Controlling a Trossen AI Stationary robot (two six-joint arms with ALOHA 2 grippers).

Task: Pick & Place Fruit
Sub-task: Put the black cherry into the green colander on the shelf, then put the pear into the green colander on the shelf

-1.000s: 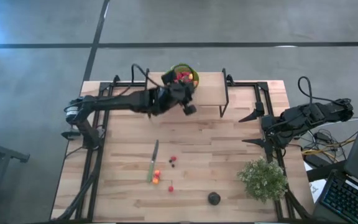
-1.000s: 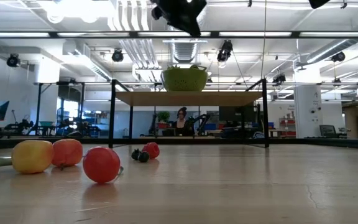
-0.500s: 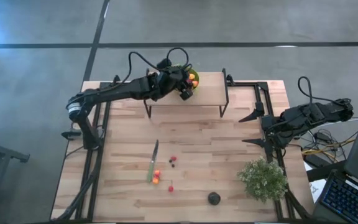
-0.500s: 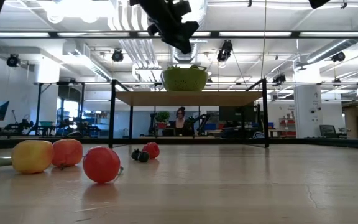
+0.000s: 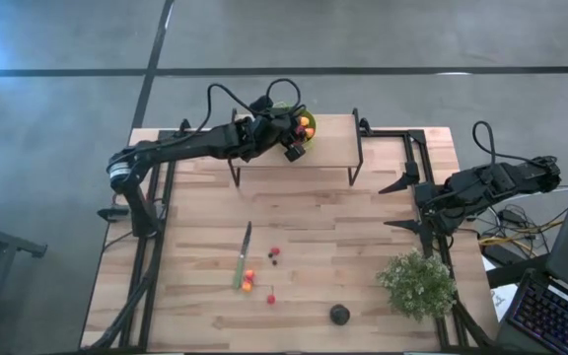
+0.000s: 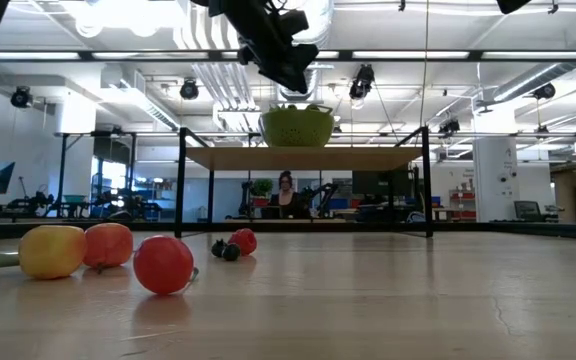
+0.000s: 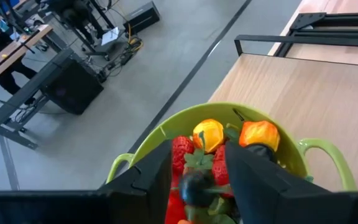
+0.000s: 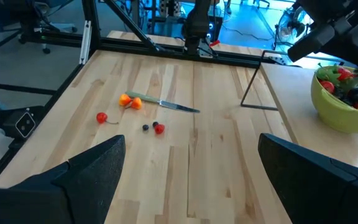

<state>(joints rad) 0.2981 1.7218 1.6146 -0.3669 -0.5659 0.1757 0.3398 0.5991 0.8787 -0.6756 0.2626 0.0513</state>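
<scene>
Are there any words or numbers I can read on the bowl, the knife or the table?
None: no words, numbers or labels can be read anywhere.
Green bowl: plain, no writing.
Knife: too small to tell any marking.
Table: bare wood, no sign.
Room behind, in the low view: nothing readable.

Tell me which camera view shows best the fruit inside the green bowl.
The left wrist view: it looks down into the green bowl at the fruit. The right wrist view shows some pieces over the rim, the high view only small spots beside the left gripper, the low view none.
</scene>
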